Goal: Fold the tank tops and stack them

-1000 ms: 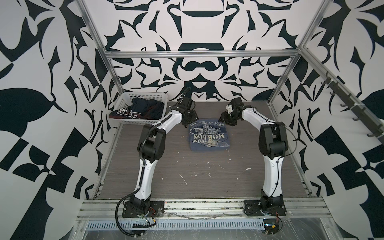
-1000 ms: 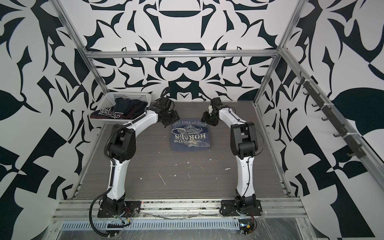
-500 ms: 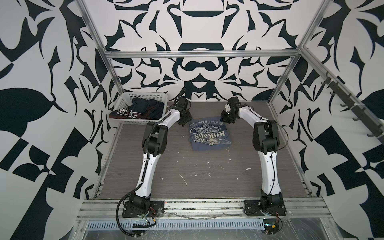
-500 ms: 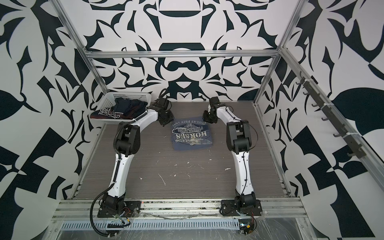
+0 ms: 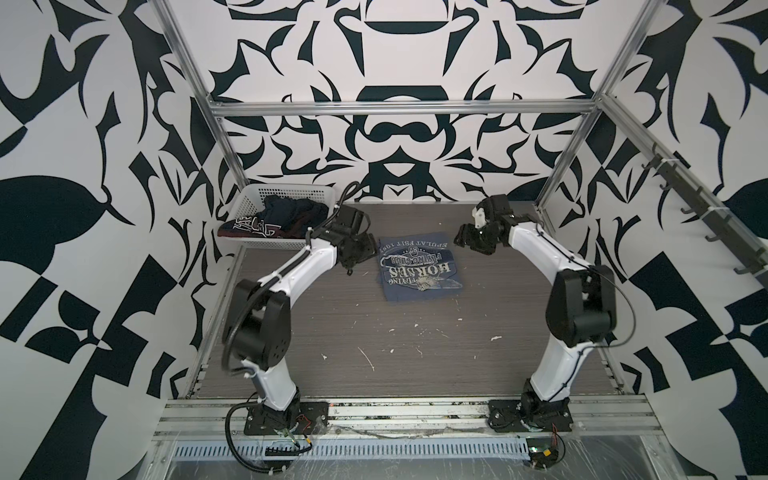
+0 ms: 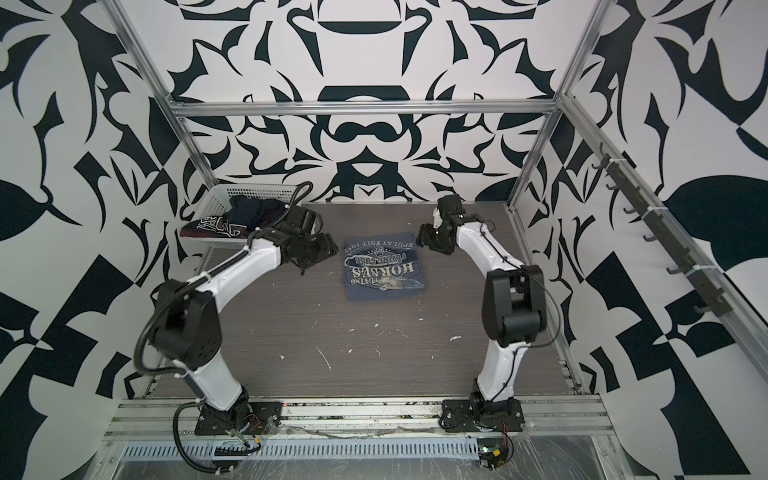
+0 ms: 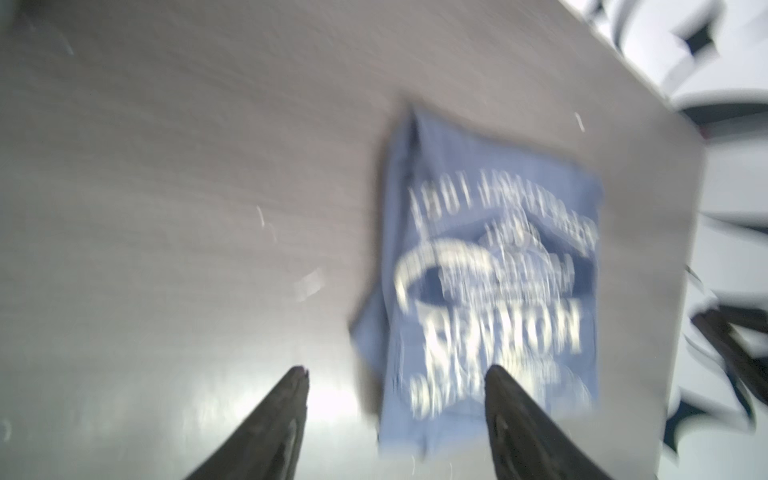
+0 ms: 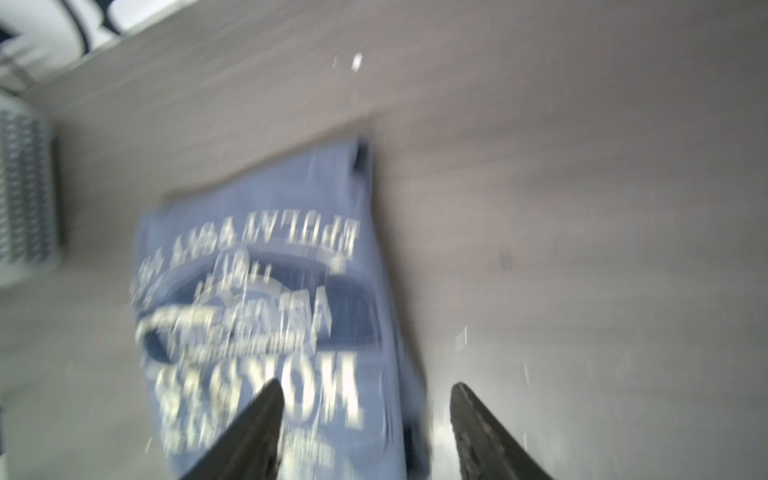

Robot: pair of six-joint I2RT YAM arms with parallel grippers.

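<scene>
Black-and-white patterned walls (image 5: 395, 62) box in a scuffed grey tabletop (image 5: 374, 340). The basket (image 5: 291, 192) at its far left corner holds the navy top (image 5: 291, 210), crumpled and unfolded. The blue top (image 5: 419, 270) lies folded mid-tabletop, so that fold looks done. The left claw (image 7: 397, 370) and right claw (image 8: 365, 383) flank it, jaws apart and empty. Next, probably, both claws move in onto the folded blue top.

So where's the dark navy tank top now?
In both top views the dark navy tank top lies in the white basket at the far left corner of the table, partly over its near rim.
</scene>
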